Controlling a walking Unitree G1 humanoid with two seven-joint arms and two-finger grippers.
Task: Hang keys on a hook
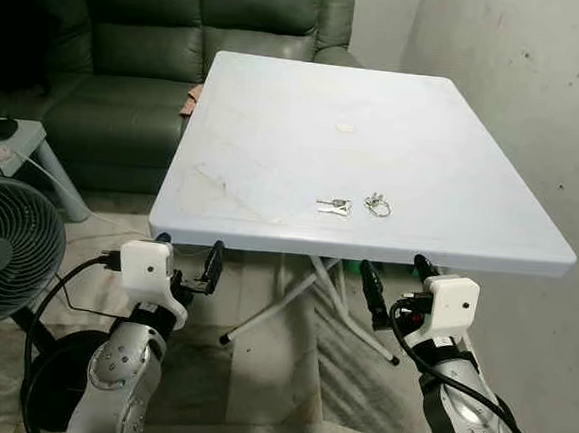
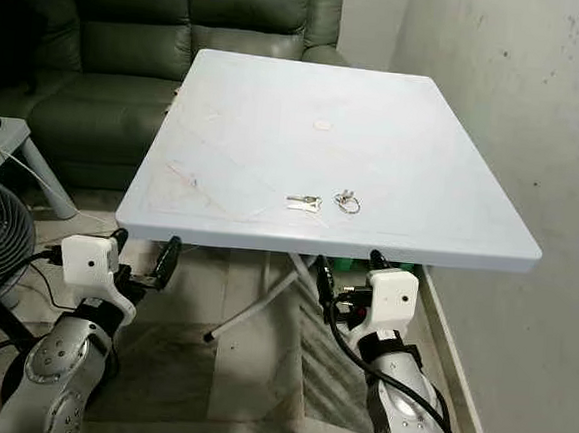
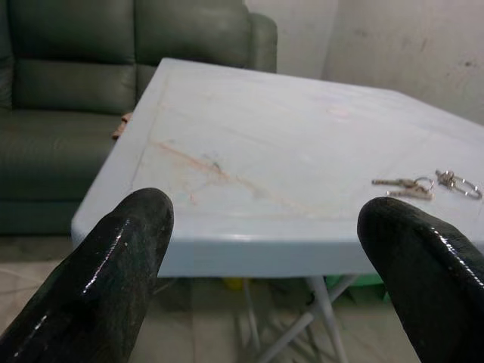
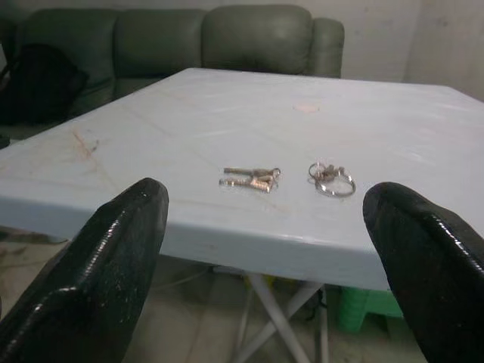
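Pale blue plastic makes up the folding table (image 1: pixel 277 125), which stands between a dark green sofa (image 1: pixel 132 54) at the far left and a scuffed white wall (image 1: pixel 538 116) on the right, with a fan (image 1: pixel 6 249) on the floor at the near left. The left gripper (image 1: pixel 186 254) hangs just in front of the table's near edge with its fingers (image 3: pixel 106 280) spread wide and holding nothing; the keys (image 1: pixel 334 206) lie on the tabletop near that edge, a ring (image 1: pixel 377 205) just beside them on the right; the right gripper (image 1: pixel 397 277) sits likewise, fingers (image 4: pixel 113 257) wide apart and empty. The near edge lies just ahead of both grippers; bare tabletop stretches far and left of the keys.
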